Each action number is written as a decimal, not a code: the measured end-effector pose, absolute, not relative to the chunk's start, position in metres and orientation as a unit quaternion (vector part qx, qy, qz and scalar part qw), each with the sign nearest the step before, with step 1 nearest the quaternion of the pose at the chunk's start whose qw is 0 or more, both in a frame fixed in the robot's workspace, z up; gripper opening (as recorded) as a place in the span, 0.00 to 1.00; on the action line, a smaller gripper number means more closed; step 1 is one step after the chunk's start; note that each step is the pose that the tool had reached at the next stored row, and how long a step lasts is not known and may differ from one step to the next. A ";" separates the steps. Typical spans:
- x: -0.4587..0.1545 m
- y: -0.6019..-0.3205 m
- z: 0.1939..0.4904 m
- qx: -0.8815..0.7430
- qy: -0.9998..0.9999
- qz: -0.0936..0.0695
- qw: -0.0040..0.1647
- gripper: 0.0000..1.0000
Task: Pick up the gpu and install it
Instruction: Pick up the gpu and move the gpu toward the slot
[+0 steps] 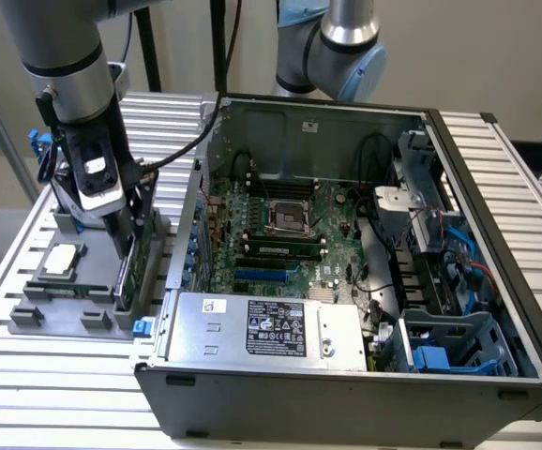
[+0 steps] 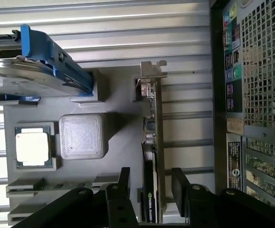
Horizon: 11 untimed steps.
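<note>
The gpu (image 2: pixel 152 137) stands on edge in a slot of the grey holder tray (image 2: pixel 123 142), its silver bracket (image 2: pixel 152 71) at one end and a black face with a green logo near my fingers. My gripper (image 2: pixel 152 183) is open, one finger (image 2: pixel 124 178) on each side of the card, apart from it. From the exterior view, the gripper (image 1: pixel 127 242) hangs just over the gpu (image 1: pixel 130 274) at the exterior view's left, beside the open computer case (image 1: pixel 496 187).
On the tray (image 1: pixel 65 300) also sit a CPU (image 2: pixel 32 147), a ribbed grey block (image 2: pixel 80 135) and a silver hard drive in a blue frame (image 2: pixel 33 66). Inside the case lie the motherboard (image 1: pixel 290 234) and a power supply (image 1: pixel 271 328). A second arm (image 1: pixel 341 47) stands behind.
</note>
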<state>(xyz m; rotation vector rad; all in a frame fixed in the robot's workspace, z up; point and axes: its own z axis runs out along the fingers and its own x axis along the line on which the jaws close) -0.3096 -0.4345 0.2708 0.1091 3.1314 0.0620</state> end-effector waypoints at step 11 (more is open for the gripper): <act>-0.310 -0.435 0.251 0.035 0.999 0.020 0.004 0.48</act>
